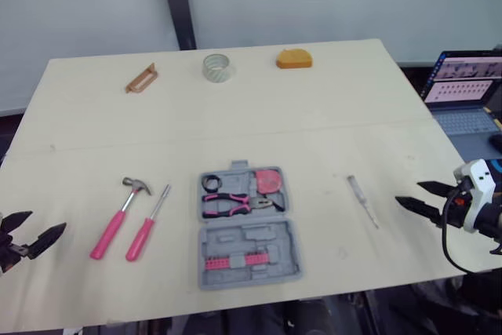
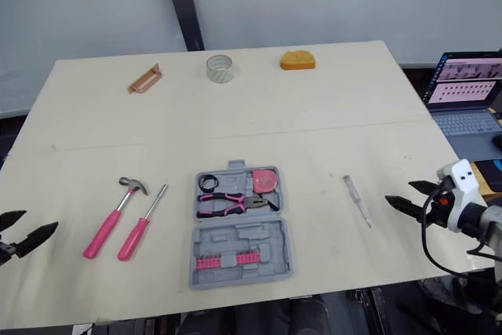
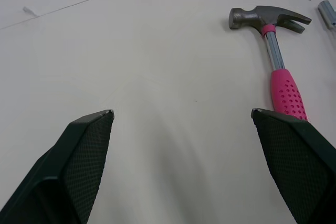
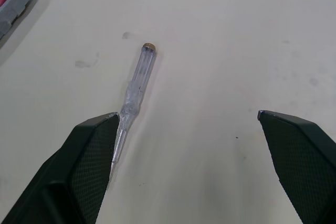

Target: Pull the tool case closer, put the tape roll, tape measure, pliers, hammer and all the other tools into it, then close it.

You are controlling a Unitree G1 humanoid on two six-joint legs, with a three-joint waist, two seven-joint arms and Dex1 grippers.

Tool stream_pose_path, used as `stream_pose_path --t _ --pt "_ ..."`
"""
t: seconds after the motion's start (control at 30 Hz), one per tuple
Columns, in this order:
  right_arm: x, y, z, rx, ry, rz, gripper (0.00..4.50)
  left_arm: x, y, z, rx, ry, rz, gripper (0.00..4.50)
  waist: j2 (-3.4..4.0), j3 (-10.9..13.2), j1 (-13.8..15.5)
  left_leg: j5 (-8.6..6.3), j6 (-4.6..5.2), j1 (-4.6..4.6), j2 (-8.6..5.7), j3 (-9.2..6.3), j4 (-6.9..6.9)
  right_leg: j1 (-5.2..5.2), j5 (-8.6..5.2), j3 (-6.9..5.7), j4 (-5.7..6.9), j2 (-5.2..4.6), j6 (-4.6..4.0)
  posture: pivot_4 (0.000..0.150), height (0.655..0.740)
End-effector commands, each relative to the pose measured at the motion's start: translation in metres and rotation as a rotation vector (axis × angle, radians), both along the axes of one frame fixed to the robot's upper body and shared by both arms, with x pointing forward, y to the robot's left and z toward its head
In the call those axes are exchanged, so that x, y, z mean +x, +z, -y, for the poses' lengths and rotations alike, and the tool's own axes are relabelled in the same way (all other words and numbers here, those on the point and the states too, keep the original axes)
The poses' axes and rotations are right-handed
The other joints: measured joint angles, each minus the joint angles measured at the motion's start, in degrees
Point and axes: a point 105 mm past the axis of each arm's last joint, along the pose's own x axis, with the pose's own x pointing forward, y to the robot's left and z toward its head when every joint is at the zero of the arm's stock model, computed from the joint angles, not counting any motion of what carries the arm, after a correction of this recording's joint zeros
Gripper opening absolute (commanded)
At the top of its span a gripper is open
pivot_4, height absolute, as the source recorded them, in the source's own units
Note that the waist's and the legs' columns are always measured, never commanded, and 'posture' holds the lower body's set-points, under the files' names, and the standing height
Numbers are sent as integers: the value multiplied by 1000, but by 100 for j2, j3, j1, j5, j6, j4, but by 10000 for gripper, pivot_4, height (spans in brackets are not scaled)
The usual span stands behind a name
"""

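Wrist views: the left gripper [image 3: 181, 114] is held wide open beside the hammer [image 3: 273, 56]; the right gripper [image 4: 187, 114] is spread wide near the tester pen [image 4: 137, 85]. The tool case [image 1: 235, 237] is seen open between them. The hammer could be tipped if gripped off-balance.

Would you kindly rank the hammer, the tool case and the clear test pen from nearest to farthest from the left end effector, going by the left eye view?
From the left end effector:
1. hammer, on the robot's left side, closest.
2. tool case, lying open in the middle.
3. clear test pen, over on the robot's right side, farthest.
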Motion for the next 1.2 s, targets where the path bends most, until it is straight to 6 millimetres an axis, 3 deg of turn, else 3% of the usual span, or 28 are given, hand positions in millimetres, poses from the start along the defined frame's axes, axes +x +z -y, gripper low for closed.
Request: stream_pose_path --t 0.03,0.23,0.37,0.57,0.63,0.73,0.8,1.2 --pt "1 17 0 12 -3 59 44665 2 2 2 1 0 17 45000 0 0 0 0 0 1 0 0 0 0 0 0 1 0 0 1500 7400" --pt "2 20 -1 3 10 68 44665 8 4 7 -1 -11 27 45000 10 7 -2 0 1 -2 0 -3 -2 7 0 0 1 -3 0 1500 7400" --pt "2 21 -1 6 8 69 44665 10 6 9 -1 -14 30 45000 20 11 -88 20 23 -7 -81 -252 -15 204 -7 -234 -20 -104 19 1500 7400" --pt "2 21 -2 0 18 69 44665 11 8 11 1 -16 33 45000 25 20 16 22 20 -9 -76 -223 -3 191 -6 -206 -40 -89 24 1500 7400" --pt "3 21 -4 -2 22 71 44665 12 8 11 2 -17 35 45000 36 29 -54 49 33 -18 -121 -361 -23 306 -14 -333 -95 -137 39 1500 7400" --pt "4 21 -4 1 19 71 44665 13 10 11 4 -15 41 45000 32 25 -125 107 46 -8 -229 -515 -59 390 -48 -438 -95 -234 95 1500 7400" --pt "4 21 -4 3 18 71 44665 13 10 11 5 -14 41 45000 31 27 -13 113 42 7 -230 -487 -53 344 -48 -319 -68 -209 96 1500 7400" --pt "3 21 -4 2 19 59 44665 15 12 13 3 -10 48 45000 32 31 103 118 32 9 -213 -382 -59 275 -48 -199 -70 -179 96 1500 7400"
